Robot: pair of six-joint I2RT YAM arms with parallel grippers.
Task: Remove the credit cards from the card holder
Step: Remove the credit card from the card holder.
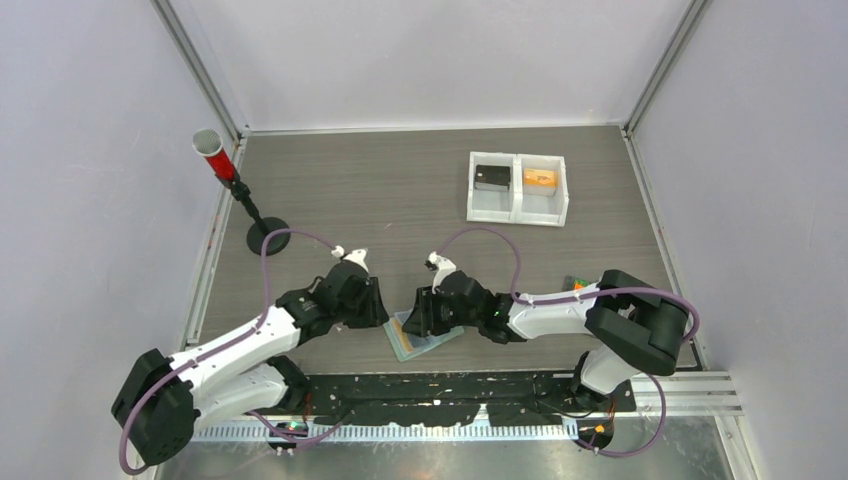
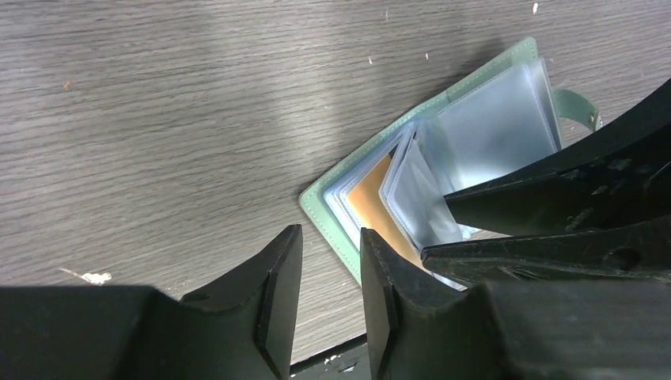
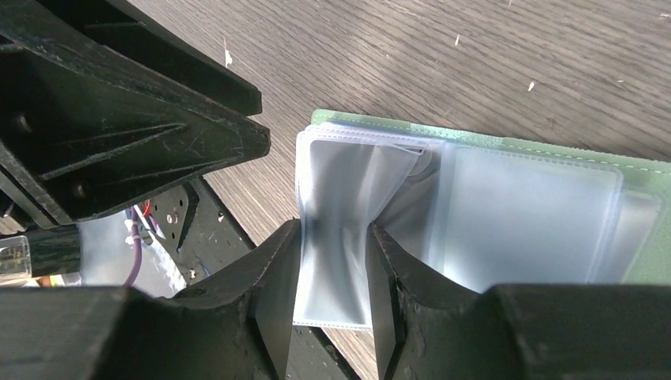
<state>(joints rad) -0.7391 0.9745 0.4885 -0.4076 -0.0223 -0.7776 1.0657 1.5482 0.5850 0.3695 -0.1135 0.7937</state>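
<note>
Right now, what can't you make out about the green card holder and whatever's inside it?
- Top view: sage-green bifold card holder, partly hidden under the right gripper.
- Left wrist view: orange-tan flat card, near end behind black jaws; print unreadable through frosted plastic sleeves.
- Right wrist view: no card shows; the clear sleeve between the right jaws covers the pockets.
- Any second card: not discernible anywhere.

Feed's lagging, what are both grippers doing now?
Left gripper: open, narrow gap, holding nothing.
Right gripper: partly open around a clear sleeve of the card holder.
</note>
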